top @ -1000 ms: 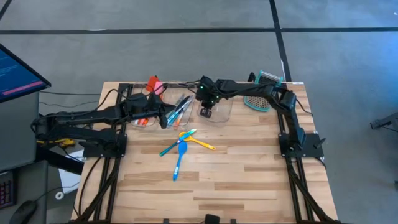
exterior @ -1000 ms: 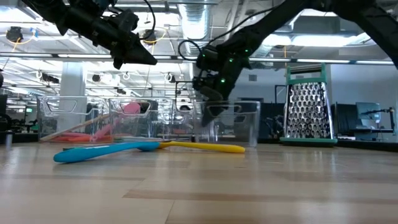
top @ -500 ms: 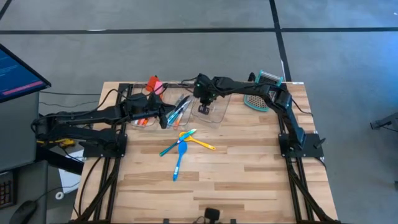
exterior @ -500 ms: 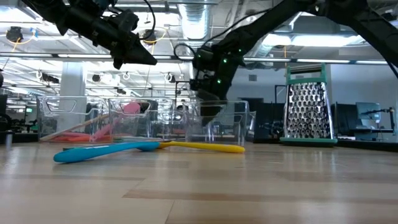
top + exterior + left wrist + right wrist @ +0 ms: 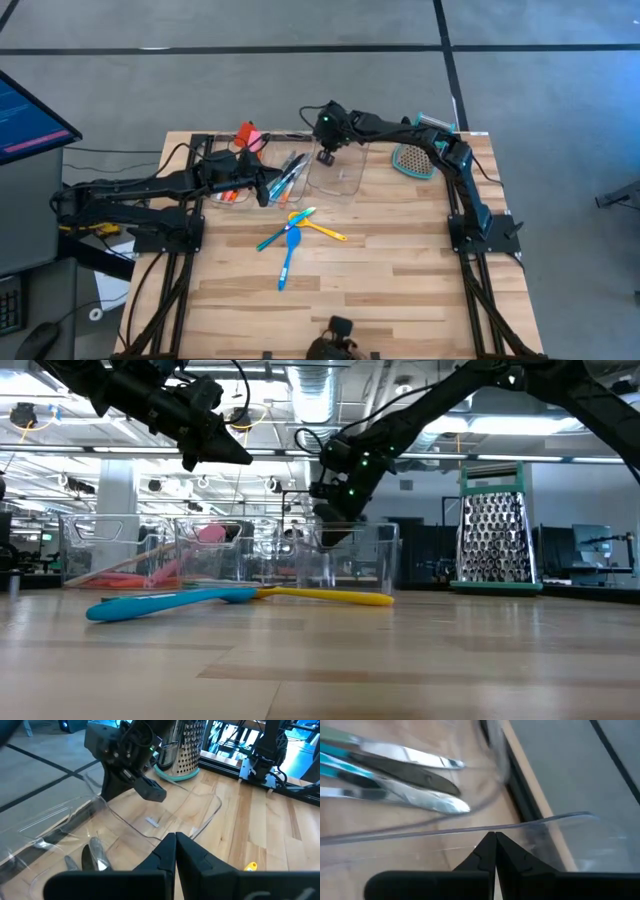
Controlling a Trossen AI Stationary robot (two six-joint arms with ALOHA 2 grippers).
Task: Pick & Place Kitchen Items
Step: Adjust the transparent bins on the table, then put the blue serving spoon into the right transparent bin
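Currently: right gripper (image 5: pixel 325 157), jaws pressed together on the far wall of the clear bin (image 5: pixel 338 178), apparently to reposition it. Left gripper (image 5: pixel 263 190) at nine o'clock, jaws pressed together, empty, waiting. Loose utensils (image 5: pixel 292 232) at six o'clock, unsorted.

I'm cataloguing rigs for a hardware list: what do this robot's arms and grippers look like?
Both arms are black, slim and multi-jointed, with black cables looped along them, mounted on black frames at the table's sides. The right arm's wrist carries a small green light. The left gripper and right gripper each have two dark, matte fingers tapering to narrow tips. No markings are readable.
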